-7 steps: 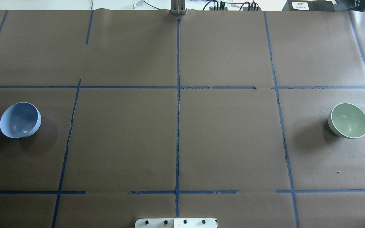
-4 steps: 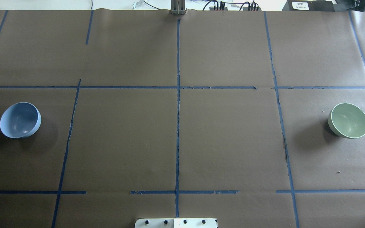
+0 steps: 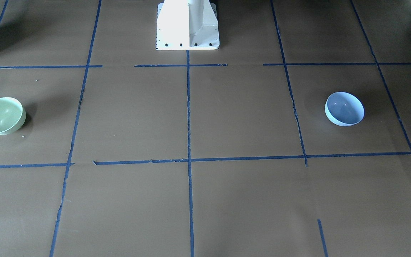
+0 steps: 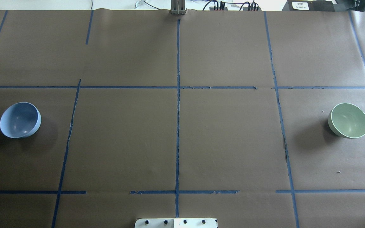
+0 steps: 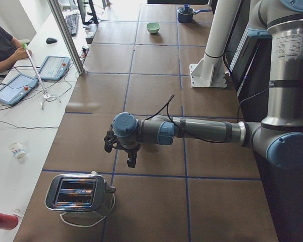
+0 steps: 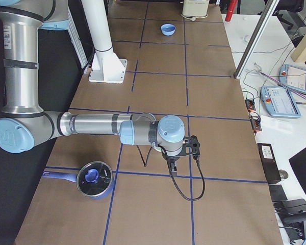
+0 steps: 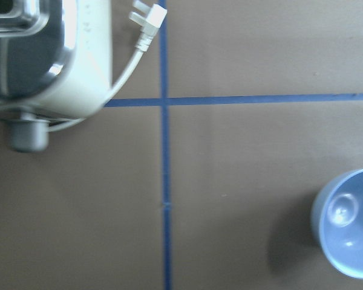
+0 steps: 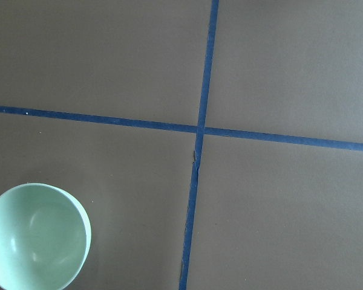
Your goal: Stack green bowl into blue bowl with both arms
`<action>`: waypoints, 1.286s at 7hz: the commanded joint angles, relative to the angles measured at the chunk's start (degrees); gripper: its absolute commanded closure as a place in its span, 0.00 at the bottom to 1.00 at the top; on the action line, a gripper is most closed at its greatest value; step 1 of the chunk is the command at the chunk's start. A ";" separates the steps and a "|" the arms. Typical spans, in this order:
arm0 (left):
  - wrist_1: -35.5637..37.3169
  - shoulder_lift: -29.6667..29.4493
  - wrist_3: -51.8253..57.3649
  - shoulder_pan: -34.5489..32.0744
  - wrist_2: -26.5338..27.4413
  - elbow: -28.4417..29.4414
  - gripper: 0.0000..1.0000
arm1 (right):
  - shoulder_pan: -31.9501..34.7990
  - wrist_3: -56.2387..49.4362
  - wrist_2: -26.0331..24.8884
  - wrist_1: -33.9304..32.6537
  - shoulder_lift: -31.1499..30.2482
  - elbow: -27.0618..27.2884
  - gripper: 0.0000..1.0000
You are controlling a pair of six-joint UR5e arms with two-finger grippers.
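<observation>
Item 1. Green bowl: small, round, pale mint-green, smooth and glossy, with a thin lighter rim and soft highlights on its inner wall. It stood mouth up on the brown paper-covered table. It lay under and to one side of my right claw, in the lower left corner of the right wrist view, apart from the crossing of blue tape lines.

Item 2. Blue bowl: small, round, pale periwinkle-blue and glossy, its outer wall lighter than the inside. It stood mouth up and threw a dark shadow. It lay under and beside my left claw, cut by the lower right edge of the left wrist view. The two bowls were well apart, at opposite ends of the table.

Item 3. Left claw: black, two-fingered, pointing down from an arm stretched level over the table. I cannot tell how its fingers stood.

Item 4. Right claw: black, pointing down in the same way. I cannot tell its state either.

Item 5. Chrome two-slot toaster with a white cord, near my left claw.

Item 6. Dark saucepan with a blue handle, near my right claw.
</observation>
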 commanded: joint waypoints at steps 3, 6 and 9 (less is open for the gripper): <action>-30.25 5.91 -37.10 19.27 9.82 0.83 0.00 | 0.00 0.01 0.43 -0.05 0.00 0.39 0.00; -30.43 1.19 -39.42 24.48 11.70 3.63 0.00 | 0.08 0.10 3.16 -0.05 0.00 0.30 0.00; -30.43 0.37 -39.42 25.63 11.70 5.31 0.19 | 0.00 0.10 3.15 -0.05 0.00 0.30 0.00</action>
